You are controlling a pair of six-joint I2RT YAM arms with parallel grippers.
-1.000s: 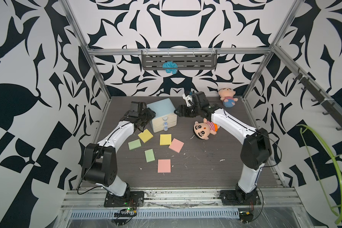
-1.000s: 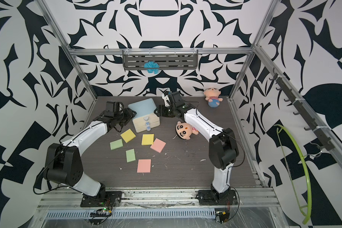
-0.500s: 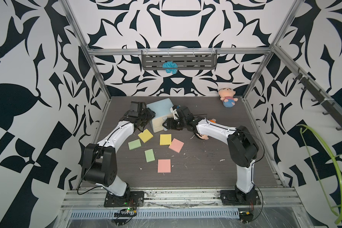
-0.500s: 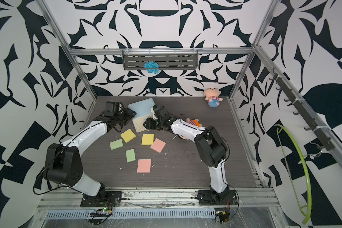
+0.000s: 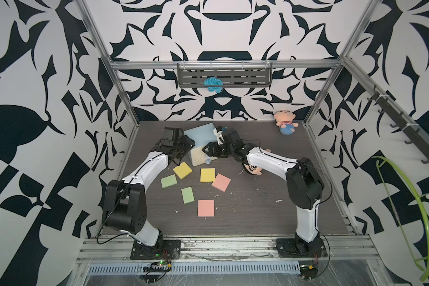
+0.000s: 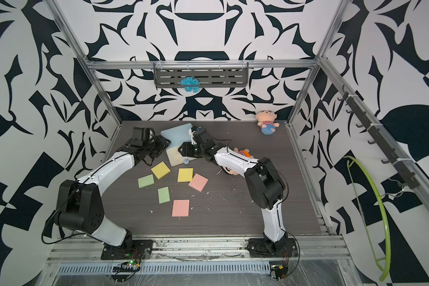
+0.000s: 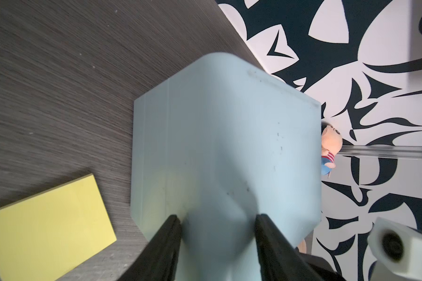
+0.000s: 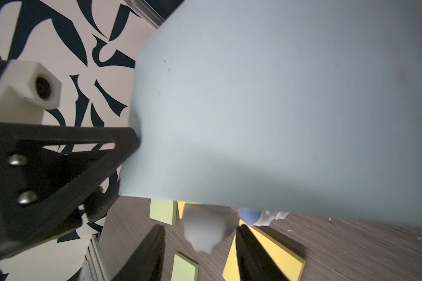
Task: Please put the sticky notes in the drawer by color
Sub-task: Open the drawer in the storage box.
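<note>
Drawer (image 5: 200,138) askew at rear centre of the bench (image 5: 258,210). Left claw (image 7: 217,219), jaws slightly apart, tips against its pale-blue wall. Right claw (image 8: 200,228) open, fingers either side of a blurred knob (image 8: 202,240), gripping nothing. Six sticky notes (image 5: 207,175) flat on the bench just before it.

Blue drawer (image 5: 200,138) sits skewed near the counter's (image 5: 258,213) back edge. Left gripper (image 5: 184,149) is at its left side, right gripper (image 5: 208,150) at its cream front. Sticky notes lie loose nearer the middle: yellow pad (image 5: 182,170), second yellow pad (image 5: 207,175), green pad (image 5: 169,181), second green pad (image 5: 187,195), pink pad (image 5: 221,182), second pink pad (image 5: 205,208). A doll (image 5: 285,123) lies in the back right corner.
</note>
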